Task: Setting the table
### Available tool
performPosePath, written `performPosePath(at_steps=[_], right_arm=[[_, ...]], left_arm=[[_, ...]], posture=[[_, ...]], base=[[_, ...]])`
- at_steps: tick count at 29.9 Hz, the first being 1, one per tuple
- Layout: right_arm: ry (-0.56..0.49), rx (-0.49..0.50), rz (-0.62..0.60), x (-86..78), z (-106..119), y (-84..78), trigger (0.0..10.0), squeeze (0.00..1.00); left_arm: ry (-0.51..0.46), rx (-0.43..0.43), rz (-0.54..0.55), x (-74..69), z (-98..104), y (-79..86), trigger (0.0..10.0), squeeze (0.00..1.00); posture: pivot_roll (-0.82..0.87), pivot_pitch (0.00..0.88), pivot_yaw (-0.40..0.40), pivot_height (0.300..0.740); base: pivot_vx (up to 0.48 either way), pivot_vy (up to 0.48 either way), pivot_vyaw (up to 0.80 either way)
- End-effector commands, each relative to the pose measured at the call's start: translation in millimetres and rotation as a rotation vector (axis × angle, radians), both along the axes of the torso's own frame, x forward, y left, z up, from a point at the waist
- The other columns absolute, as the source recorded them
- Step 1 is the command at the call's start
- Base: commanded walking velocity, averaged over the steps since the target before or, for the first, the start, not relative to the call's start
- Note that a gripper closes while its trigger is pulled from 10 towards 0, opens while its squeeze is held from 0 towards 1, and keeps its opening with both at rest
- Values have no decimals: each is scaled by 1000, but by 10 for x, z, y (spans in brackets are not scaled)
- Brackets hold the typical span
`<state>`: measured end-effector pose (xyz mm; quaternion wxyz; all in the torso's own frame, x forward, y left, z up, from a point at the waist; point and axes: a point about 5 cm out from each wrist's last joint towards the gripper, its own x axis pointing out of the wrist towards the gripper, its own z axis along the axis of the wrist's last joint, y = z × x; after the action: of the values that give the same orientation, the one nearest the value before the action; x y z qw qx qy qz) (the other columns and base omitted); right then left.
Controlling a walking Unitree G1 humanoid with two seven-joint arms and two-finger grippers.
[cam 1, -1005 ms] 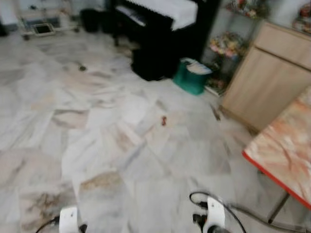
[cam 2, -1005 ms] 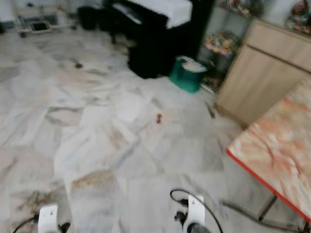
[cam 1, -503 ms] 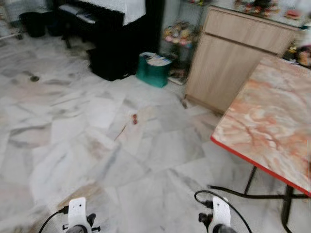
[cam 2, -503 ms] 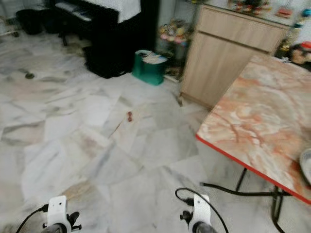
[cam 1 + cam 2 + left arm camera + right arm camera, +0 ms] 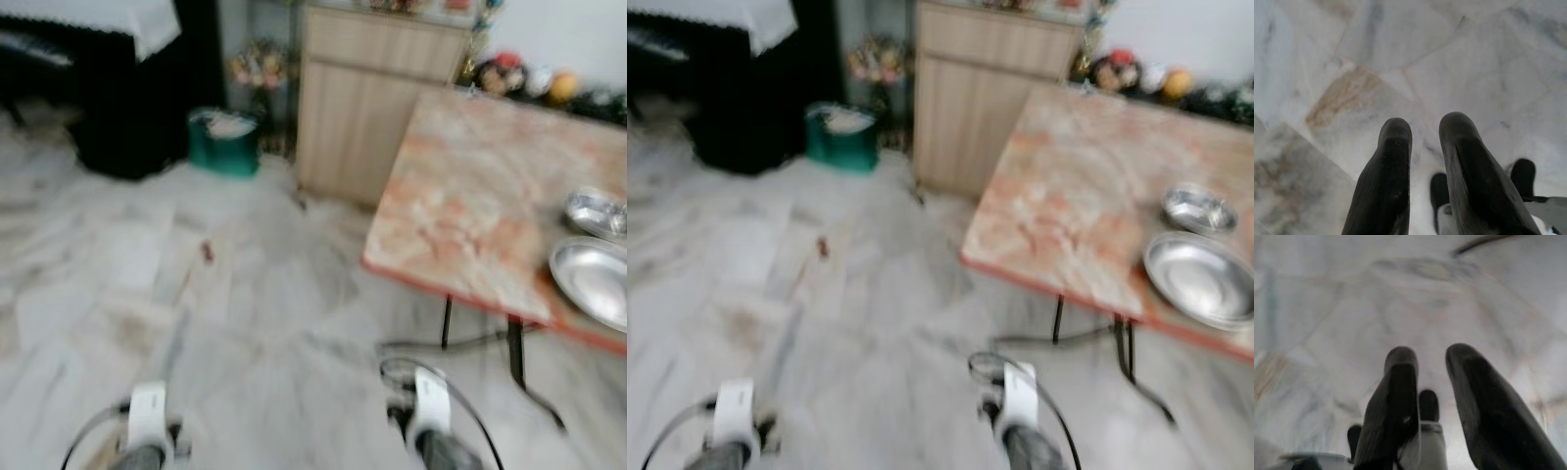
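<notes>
Early stage, blurry. Desk (image 5: 1068, 206) at right of frame holds a plate (image 5: 1200, 279) and bowl (image 5: 1198, 209) (unarranged). Left hand (image 5: 1425, 129) and right hand (image 5: 1432, 357) hang empty over floor, fingers narrowly parted. Setting likely all remains.

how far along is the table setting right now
Done: a large metal plate and a small metal bowl sit on the marble table. In hand: nothing; the left gripper and right gripper hang open over the floor. Left: any further dishes, none visible.
</notes>
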<state>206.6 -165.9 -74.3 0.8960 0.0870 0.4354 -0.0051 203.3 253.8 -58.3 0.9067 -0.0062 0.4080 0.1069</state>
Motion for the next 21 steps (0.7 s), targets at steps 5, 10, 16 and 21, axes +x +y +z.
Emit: performPosePath(at_steps=[5, 10, 16, 21], right_arm=[[36, -30, -72, -168, -65, -222, 10000, 0], [15, -62, -126, -82, 0, -380, 10000, 0], [-18, -75, -159, -153, 4, -532, 10000, 0], [-27, -45, -162, -172, -18, -452, 10000, 0]], left_arm=[[65, -15, 7, -197, -120, -39, 10000, 0], [90, -37, 31, -311, -199, -122, 10000, 0], [124, -24, 16, -400, -238, -117, 10000, 0], [128, -6, 23, -438, -225, -20, 10000, 0]], posture=[[61, 0, -53, 740], [72, 0, -91, 740], [40, 0, -76, 740], [29, 0, -63, 740]], base=[[0, 0, -725], [0, 0, -725], [0, 0, -242], [0, 0, 0]])
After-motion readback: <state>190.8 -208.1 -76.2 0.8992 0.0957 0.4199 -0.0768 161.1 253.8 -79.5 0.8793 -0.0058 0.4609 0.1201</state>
